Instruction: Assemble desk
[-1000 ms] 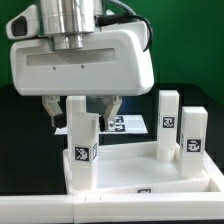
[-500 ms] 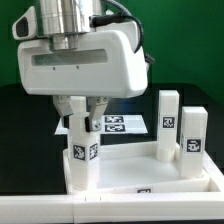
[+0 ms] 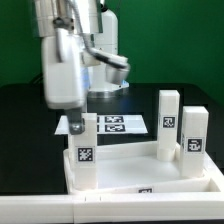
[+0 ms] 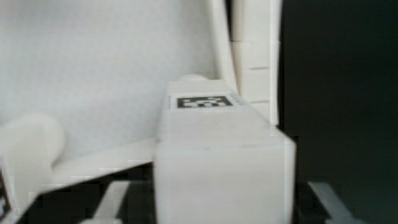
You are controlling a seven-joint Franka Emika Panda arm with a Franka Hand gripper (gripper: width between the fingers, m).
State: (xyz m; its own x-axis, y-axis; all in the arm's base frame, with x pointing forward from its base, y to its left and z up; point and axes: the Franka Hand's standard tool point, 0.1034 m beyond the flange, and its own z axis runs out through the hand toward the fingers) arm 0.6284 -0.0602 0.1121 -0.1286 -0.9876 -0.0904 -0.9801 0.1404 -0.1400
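The white tray-like tabletop (image 3: pixel 150 172) lies on the black table, also in the wrist view (image 4: pixel 98 70). A white tagged leg (image 3: pixel 83 158) stands upright in its corner on the exterior view's left. My gripper (image 3: pixel 78 126) reaches down from above and is shut on the top of this leg. In the wrist view the leg (image 4: pixel 222 140) fills the space between my fingers (image 4: pixel 114 200), and my gripper (image 4: pixel 217 205) straddles it. Two more tagged legs (image 3: pixel 168 125) (image 3: pixel 193 142) stand upright on the tabletop's right side.
The marker board (image 3: pixel 118 124) lies flat on the table behind the tabletop. The arm's body (image 3: pixel 65 55) rises at the upper left, with the white robot base (image 3: pixel 105 70) behind it. A white ledge (image 3: pixel 110 208) runs along the front.
My fingers closed from a wide spread onto the leg, then the hand turned about its vertical axis. The leg turned with it; one tag now faces the front.
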